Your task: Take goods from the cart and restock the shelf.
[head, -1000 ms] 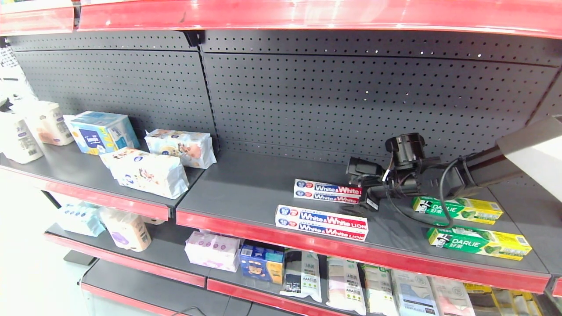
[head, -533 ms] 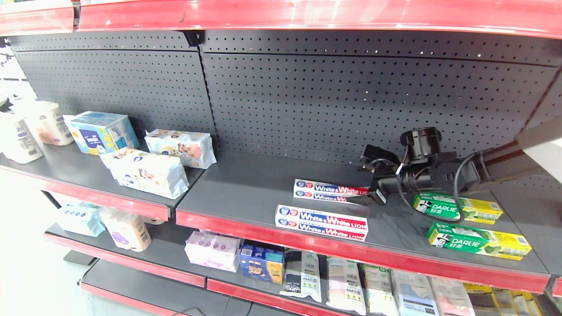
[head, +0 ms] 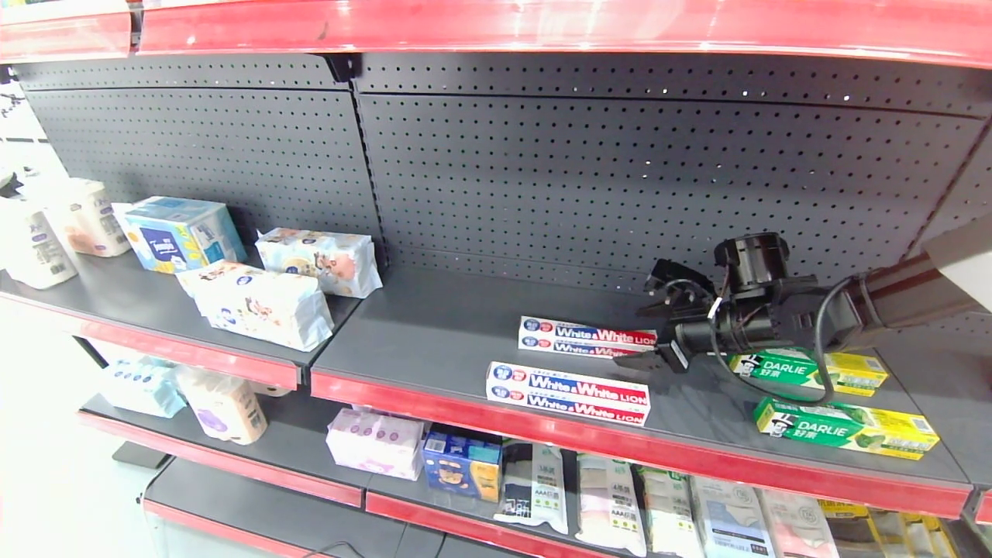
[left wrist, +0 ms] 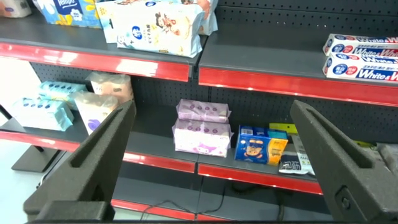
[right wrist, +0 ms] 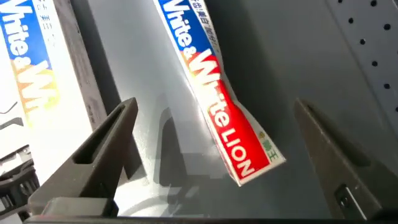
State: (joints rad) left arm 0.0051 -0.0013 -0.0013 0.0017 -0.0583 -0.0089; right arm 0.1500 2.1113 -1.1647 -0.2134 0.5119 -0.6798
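White-and-red toothpaste box lies flat on the grey shelf — parallel behind its twin; not touching.

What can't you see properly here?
- Head view: the back green box is partly behind the right arm.
- Head view: the bottom edge cuts off the lower-shelf packs.
- Right wrist view: the top edge cuts off the back white box.

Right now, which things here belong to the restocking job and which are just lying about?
Job in hand:
- rear white toothpaste box
- right claw, open over that box's end
- front white toothpaste box
- middle shelf

Lying about:
- green toothpaste boxes
- tissue packs
- purple packs on the shelf below
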